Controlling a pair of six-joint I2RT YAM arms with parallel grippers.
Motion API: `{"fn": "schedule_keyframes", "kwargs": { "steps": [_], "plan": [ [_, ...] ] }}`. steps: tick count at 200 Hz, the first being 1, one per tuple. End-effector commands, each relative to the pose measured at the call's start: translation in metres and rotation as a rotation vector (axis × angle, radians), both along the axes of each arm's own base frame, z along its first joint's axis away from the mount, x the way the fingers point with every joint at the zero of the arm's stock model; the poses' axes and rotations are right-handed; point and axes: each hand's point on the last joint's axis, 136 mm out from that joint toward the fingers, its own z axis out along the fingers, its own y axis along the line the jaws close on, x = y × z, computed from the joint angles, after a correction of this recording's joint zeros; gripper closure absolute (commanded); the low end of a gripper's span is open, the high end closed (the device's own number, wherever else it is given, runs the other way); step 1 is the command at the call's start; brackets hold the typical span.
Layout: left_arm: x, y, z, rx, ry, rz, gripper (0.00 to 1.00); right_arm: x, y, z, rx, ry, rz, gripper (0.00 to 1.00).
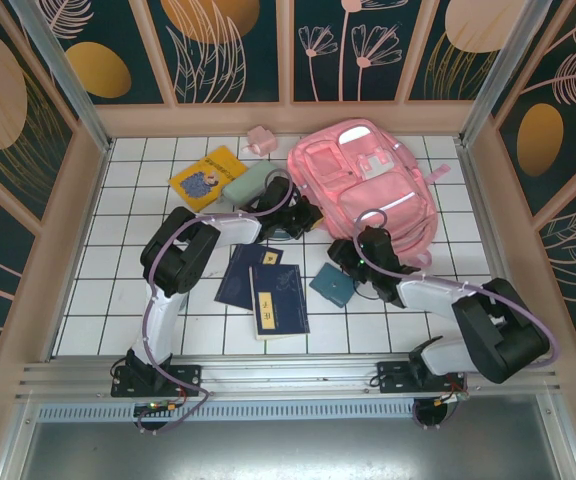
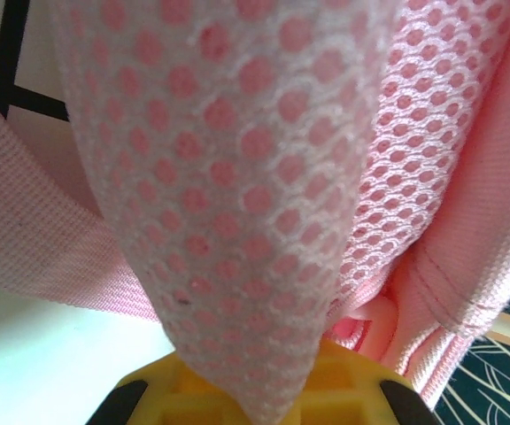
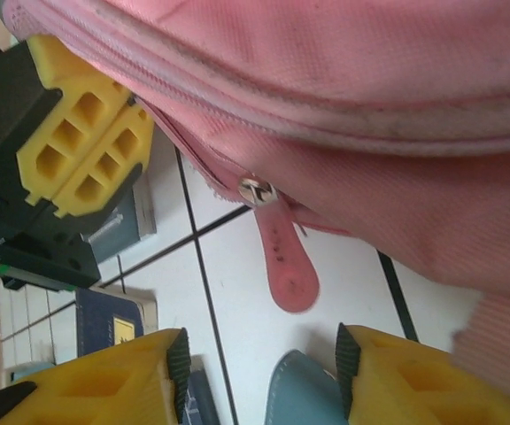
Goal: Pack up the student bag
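White tiled table (image 1: 148,170), pink bag (image 1: 368,185) upper right in the top view, left gripper (image 1: 306,215) pinched shut on its mesh, right gripper (image 3: 264,372) open just short of the zip pull (image 3: 286,266), so looks like the unzipping step, and next it needs to clamp that pull and drag.

Near-left of the student bag (image 1: 368,180), navy books (image 1: 263,285) and a teal pouch (image 1: 330,285) are crowding together; its right side is lying bare.
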Motion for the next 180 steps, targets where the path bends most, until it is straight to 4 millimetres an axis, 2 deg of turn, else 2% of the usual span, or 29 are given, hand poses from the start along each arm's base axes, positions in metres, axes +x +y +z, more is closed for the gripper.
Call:
{"fn": "schedule_keyframes", "kwargs": {
  "steps": [1, 40, 77, 104, 180],
  "plan": [
    [-0.004, -0.019, 0.048, -0.098, -0.062, -0.042, 1.0, 0.012, 0.0, 0.006, 0.082, -0.03, -0.069, 0.53],
    [-0.006, -0.021, 0.05, -0.106, -0.059, -0.046, 1.0, 0.023, -0.004, 0.003, 0.106, -0.03, -0.124, 0.6],
    [-0.008, -0.018, 0.049, -0.098, -0.059, -0.047, 1.0, 0.026, -0.016, 0.004, 0.064, -0.04, -0.175, 0.85],
    [-0.006, -0.016, 0.046, -0.092, -0.055, -0.04, 1.0, 0.02, -0.027, 0.001, 0.034, -0.032, -0.201, 1.0],
    [0.011, 0.01, 0.04, -0.092, -0.036, 0.035, 1.0, -0.014, -0.062, -0.006, 0.015, -0.012, -0.285, 1.0]
  ]
}}
